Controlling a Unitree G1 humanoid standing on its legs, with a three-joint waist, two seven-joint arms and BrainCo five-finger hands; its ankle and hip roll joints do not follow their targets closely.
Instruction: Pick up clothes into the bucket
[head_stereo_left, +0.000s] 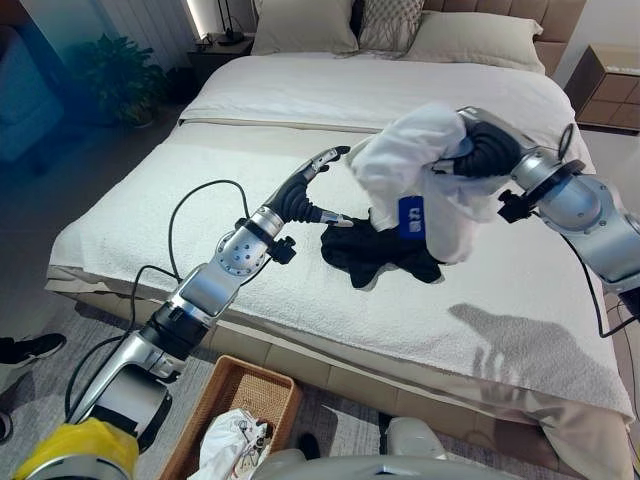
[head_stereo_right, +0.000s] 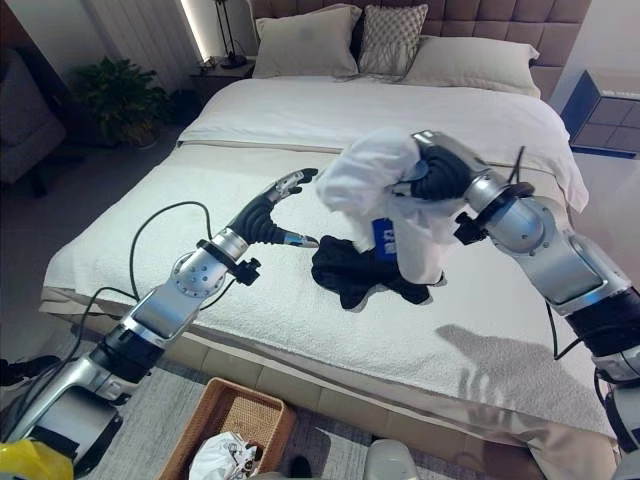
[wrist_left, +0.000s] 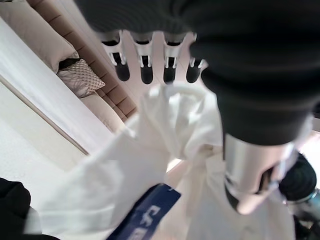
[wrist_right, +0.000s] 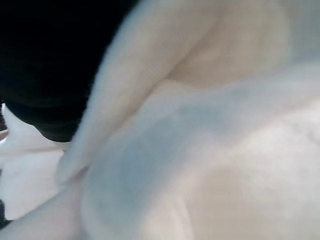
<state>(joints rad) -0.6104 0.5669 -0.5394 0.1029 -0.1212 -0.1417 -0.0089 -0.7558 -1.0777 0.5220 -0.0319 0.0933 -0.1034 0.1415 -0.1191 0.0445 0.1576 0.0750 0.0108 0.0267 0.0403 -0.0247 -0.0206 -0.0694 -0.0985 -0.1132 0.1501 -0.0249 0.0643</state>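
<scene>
White garment (head_stereo_left: 420, 165): bunched over the right hand (head_stereo_right: 436, 176), lifted above the bed (head_stereo_left: 300, 280); finger grip hidden, cannot tell.
Left hand (head_stereo_left: 318, 165): fingers straight, empty, just beside the garment.
Basket (head_stereo_left: 250, 392): on the floor, below and left of the garment.
Black garment (head_stereo_left: 375, 250): on the bed beneath.

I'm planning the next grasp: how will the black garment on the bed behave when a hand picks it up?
Probably floppy: the black garment lies crumpled in loose folds on the bed, so it should sag and trail. Likely light, like the white garment draping from the right hand. A pinch by the left hand may lift one layer only.
</scene>
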